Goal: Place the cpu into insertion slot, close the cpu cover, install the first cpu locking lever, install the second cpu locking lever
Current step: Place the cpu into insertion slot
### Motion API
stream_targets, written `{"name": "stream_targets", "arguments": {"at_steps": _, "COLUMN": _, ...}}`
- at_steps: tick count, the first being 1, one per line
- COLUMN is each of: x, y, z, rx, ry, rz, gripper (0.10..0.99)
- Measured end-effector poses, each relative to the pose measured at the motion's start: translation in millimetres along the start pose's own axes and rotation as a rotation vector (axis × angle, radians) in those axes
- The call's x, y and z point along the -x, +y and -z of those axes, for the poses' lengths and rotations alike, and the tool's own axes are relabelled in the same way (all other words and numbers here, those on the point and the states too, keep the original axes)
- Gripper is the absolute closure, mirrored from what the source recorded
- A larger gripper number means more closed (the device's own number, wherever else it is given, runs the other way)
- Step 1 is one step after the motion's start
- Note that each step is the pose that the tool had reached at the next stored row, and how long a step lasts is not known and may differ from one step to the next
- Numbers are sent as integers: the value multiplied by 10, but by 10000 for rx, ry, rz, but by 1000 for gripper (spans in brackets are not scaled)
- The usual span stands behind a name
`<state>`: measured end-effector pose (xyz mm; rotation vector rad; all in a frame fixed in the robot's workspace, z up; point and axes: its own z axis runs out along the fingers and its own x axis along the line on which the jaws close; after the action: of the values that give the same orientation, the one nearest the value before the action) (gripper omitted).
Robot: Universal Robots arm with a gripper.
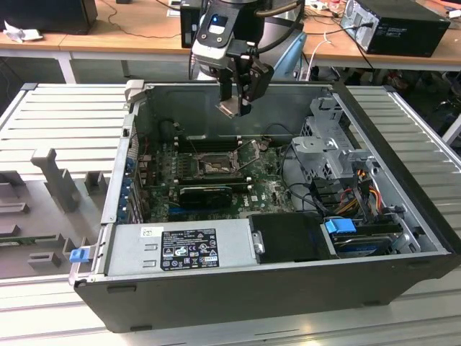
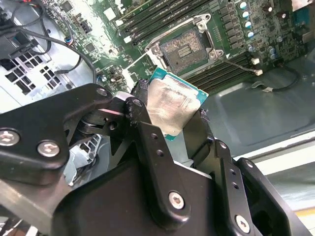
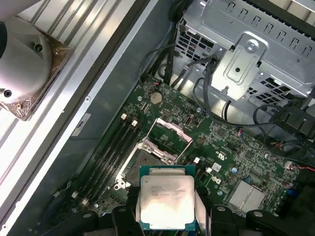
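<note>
Currently my gripper (image 1: 238, 101) is clamped on the cpu (image 2: 170, 105), holding it high over the open case. Insertion slot (image 3: 142, 163) lies well below the chip, slightly toward the exterior view's left, and unfilled. The cpu cover (image 3: 173, 132) stands open beside it.

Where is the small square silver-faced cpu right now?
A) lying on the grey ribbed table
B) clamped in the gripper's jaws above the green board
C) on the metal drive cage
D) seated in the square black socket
B: the small square silver-faced cpu sits clamped between the jaws of the black gripper, above the bare square black insertion slot.
</note>
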<state>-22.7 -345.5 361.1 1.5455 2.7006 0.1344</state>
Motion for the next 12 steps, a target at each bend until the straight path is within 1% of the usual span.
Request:
{"name": "stream_targets", "arguments": {"at_steps": 2, "x": 0, "y": 0, "z": 0, "rx": 4, "ry": -16, "rz": -174, "gripper": 557}}
{"name": "stream_targets", "arguments": {"at_steps": 4, "x": 0, "y": 0, "z": -1, "rx": 9, "ry": -41, "rz": -461, "gripper": 557}}
{"name": "stream_targets", "arguments": {"at_steps": 12, "x": 0, "y": 0, "z": -2, "rx": 21, "ry": -95, "rz": -1078, "gripper": 557}}
